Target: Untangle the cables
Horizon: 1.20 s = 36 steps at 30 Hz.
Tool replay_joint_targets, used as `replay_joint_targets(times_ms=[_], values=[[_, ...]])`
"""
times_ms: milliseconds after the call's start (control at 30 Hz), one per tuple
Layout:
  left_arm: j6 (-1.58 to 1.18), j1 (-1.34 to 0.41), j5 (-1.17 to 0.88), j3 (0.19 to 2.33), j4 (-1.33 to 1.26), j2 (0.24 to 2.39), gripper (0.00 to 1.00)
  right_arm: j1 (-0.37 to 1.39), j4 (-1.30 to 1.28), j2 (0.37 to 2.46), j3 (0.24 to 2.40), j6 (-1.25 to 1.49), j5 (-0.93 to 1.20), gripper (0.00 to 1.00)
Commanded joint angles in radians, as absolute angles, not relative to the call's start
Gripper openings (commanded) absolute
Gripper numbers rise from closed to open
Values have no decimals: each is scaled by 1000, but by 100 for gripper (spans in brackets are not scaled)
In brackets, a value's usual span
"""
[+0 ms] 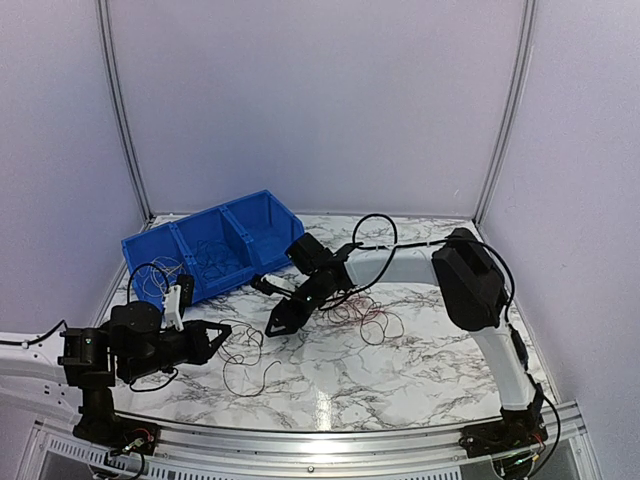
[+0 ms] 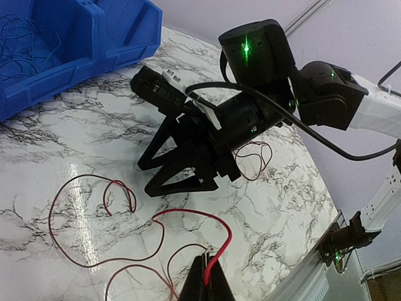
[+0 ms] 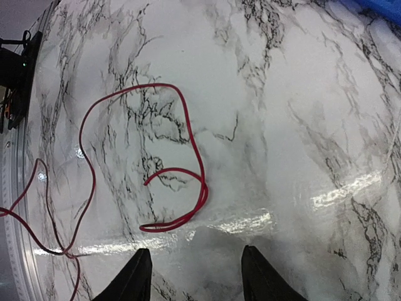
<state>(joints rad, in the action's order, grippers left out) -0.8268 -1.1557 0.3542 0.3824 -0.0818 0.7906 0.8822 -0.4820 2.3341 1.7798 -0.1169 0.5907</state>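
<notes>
Top external: cables (image 1: 366,318) strewn on marbled table (image 1: 400,375), pale walls (image 1: 310,100).

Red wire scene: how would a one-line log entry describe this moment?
left jaws: shut on red wire | right jaws: open, empty, over marble table | blue bin: thin wires inside

Hair-thin cables (image 1: 360,312), mostly red w/ some dark, sprawl flat in loose overlapping loops, partly tangled.
</notes>
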Motion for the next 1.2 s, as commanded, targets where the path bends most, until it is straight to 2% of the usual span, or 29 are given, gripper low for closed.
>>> replay_joint_targets(times_ms=[0,433,467,567,700,833,967,1067,1167], values=[[-830,-1174,381,386,-119,798,0,901,-494,2371,1834,-42,660,49],[-827,-1193,390,390,-122,795,0,953,-507,2412,1849,-6,570,42],[-828,-1196,391,390,-121,794,0,954,-507,2412,1847,-6,554,39],[-827,-1202,392,388,-120,789,0,954,-510,2420,1851,-5,518,23],[-831,-1209,390,384,-120,779,0,954,-511,2428,1863,16,496,18],[-831,-1216,387,384,-118,777,0,953,-506,2424,1881,27,561,26],[-831,-1222,388,391,-120,785,0,954,-498,2415,1882,41,582,30],[-822,-1232,388,407,-128,805,0,954,-495,2430,1893,58,594,42],[-812,-1246,388,426,-143,831,0,961,-502,2460,1909,65,606,46]])
